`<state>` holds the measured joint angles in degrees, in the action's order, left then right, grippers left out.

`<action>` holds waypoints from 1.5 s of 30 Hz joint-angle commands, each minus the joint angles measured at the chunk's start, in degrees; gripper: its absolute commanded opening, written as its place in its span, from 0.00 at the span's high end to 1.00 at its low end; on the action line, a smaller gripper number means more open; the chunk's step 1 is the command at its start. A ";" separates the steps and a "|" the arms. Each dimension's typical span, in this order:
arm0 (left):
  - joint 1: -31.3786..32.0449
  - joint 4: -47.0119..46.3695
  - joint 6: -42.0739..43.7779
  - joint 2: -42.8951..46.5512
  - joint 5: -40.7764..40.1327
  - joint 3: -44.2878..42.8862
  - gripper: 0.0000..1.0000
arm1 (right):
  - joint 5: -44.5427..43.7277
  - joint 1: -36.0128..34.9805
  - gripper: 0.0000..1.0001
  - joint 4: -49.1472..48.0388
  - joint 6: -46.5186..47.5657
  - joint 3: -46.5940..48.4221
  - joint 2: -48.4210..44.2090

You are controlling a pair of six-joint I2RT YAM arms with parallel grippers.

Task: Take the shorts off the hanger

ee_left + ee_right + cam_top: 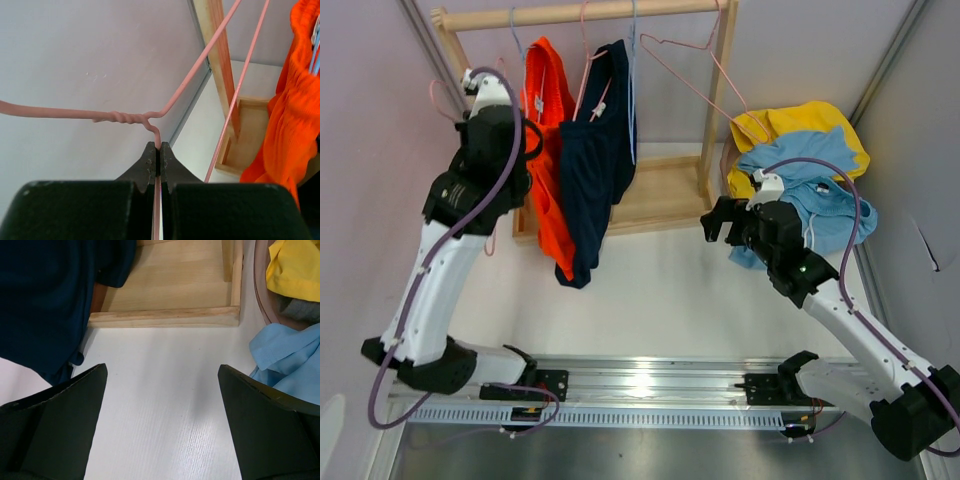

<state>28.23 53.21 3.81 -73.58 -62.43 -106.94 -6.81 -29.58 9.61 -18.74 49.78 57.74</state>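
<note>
While the left fingers (148,167) pinch the pink hanger (125,118) just below its twisted neck, the right fingers (65,405) stand wide apart over the white worktop (160,365). Orange shorts (548,130) and navy shorts (595,170) hang from the wooden rail (580,13).

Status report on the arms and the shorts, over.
Left gripper shut on pink hanger, no garment seen on it. Right gripper open above table. Orange shorts, navy shorts hang from rail. Rack post close beside hanger.
</note>
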 commanded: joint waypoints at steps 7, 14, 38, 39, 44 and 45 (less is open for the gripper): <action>-7.66 -14.09 9.10 -17.71 4.16 -19.85 1.00 | 3.38 -0.39 0.01 2.61 2.39 3.75 0.18; -9.51 -17.42 10.51 -25.11 8.03 -28.94 1.00 | 4.08 -0.48 0.01 5.77 2.57 5.94 1.59; -18.21 -16.48 6.12 -41.99 24.90 -37.91 1.00 | -3.47 -9.09 0.01 4.81 -0.59 6.47 8.18; -18.21 -16.39 5.94 -41.99 24.99 -37.65 1.00 | -3.47 -9.52 0.01 4.55 -0.59 6.47 8.36; -18.12 -16.03 5.15 -41.21 25.70 -35.28 0.96 | -3.82 -10.93 0.00 3.67 -0.86 7.35 9.68; -18.12 -16.47 6.11 -41.03 25.78 -34.92 0.96 | -4.52 -11.80 0.00 3.67 -0.77 7.44 9.76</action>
<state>10.09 35.16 10.07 -114.19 -39.00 -143.26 -9.30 -39.83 15.57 -19.03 53.93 67.35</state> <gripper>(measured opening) 0.041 0.993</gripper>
